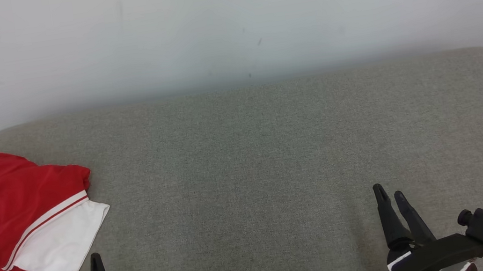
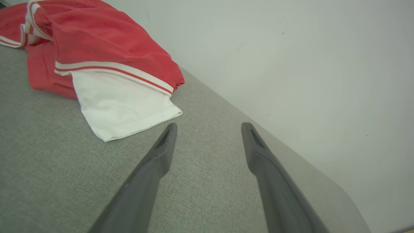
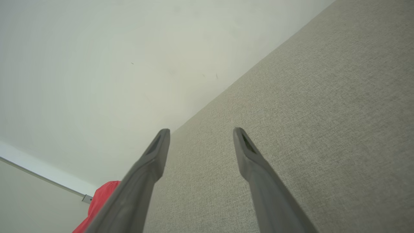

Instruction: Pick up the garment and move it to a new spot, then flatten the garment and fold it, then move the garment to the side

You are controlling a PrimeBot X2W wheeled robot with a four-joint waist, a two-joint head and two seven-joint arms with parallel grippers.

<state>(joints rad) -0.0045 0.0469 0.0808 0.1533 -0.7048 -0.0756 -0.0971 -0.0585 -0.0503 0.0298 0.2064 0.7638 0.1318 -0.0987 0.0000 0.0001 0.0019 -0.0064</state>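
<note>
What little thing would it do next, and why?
Probably ease the left end effector forward to the white edge of the red garment. The garment lies bunched at the left of the grey surface, just ahead of that open, empty end effector; the right end effector sits far off.

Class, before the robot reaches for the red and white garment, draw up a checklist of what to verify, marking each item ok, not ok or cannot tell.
1. Left gripper open and empty: ok.
2. Right gripper open and empty: ok.
3. Garment close to the left gripper, its white part just ahead: ok.
4. Garment lying flat: not ok, bunched.
5. Bare grey surface beside it for a new spot: ok.
6. Whole garment inside the head view: not ok, cut by the left edge.
</note>
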